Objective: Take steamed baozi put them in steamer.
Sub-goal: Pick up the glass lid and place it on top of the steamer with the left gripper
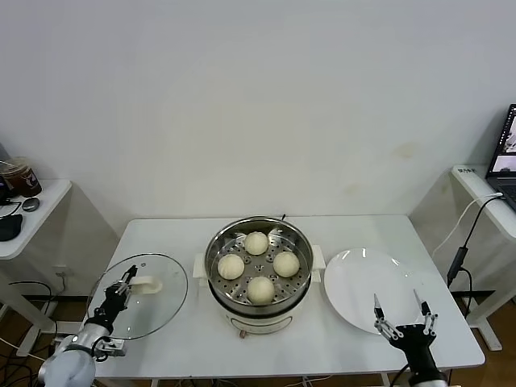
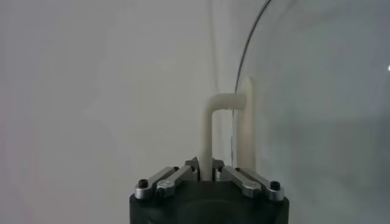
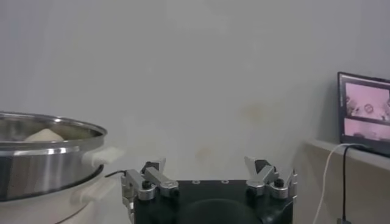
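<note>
With all four cream-white steamed baozi (image 1: 257, 266) already sitting on the perforated tray inside the shiny stainless-steel steamer (image 1: 219, 278), the left tool (image 1: 123, 284) was clamped on the white handle (image 2: 214, 119) of the round glass lid (image 1: 165, 302) left of the steamer. That narrow pinch could let the lid swing, slip or knock the steamer's rim if lifted. Only the left wrist view showed that grip up close, while the head view showed the buns and the right tool (image 1: 402, 310), jaws apart, over the flat white plate (image 1: 355, 282) right of the steamer on the white counter (image 1: 322, 343).

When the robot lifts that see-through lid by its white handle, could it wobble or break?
It may swing: the left gripper pinches only the thin white handle of the wide glass lid. It is probably heavy for that small grip. Glass likely cracks if dropped, and looks slippery.
</note>
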